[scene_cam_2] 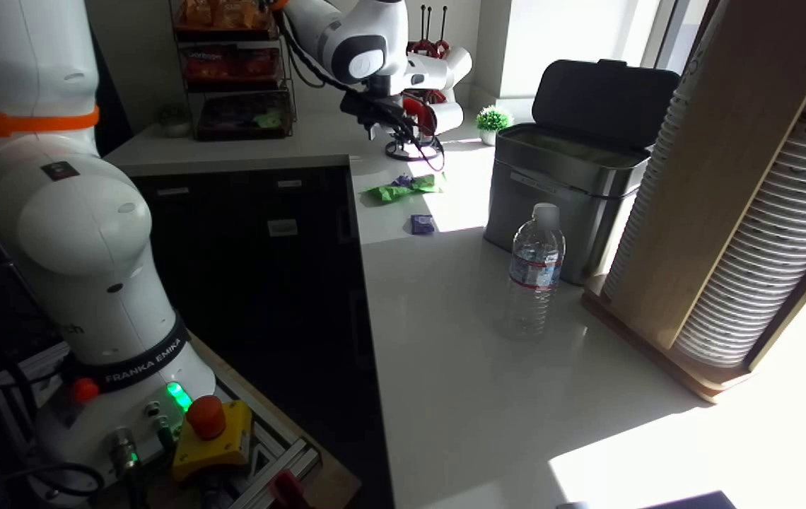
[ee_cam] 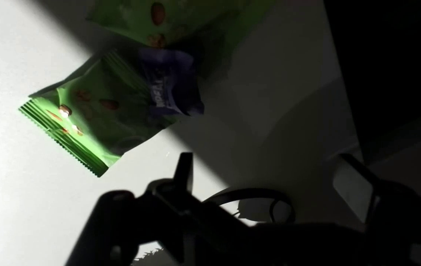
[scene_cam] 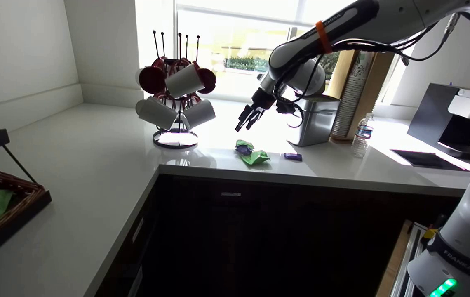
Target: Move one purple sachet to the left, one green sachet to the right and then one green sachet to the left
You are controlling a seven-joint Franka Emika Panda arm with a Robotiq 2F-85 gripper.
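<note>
Claw [ee_cam: 265, 159], spread, hangs near and above one purple sachet [ee_cam: 168, 83].

Tabletop [scene_cam_2: 452, 396]: smooth, glossy. Green sachet [ee_cam: 96, 114]: shiny, ridge-edged film. Purple sachet [ee_cam: 173, 81]: creased film. Bin [scene_cam_2: 573, 187]: satin metal. Bottle [scene_cam_2: 534, 276]: clear, ribbed plastic. Cup holder [scene_cam_2: 693, 191]: smooth wood. Basket [scene_cam: 8, 177]: coarse wicker.

Ctr [scene_cam: 95, 152] has 2 purp sachets [scene_cam: 292, 157], 2 grn sachets [scene_cam: 256, 158].

The arm [scene_cam_2: 364, 55] blocks my sight of part of the mug rack [scene_cam_2: 413, 158] in an exterior view. Near that rack, one green sachet [ee_cam: 181, 22] runs off the wrist view's top, and a purple sachet [ee_cam: 173, 81] hides part of another green sachet [ee_cam: 98, 114].
</note>
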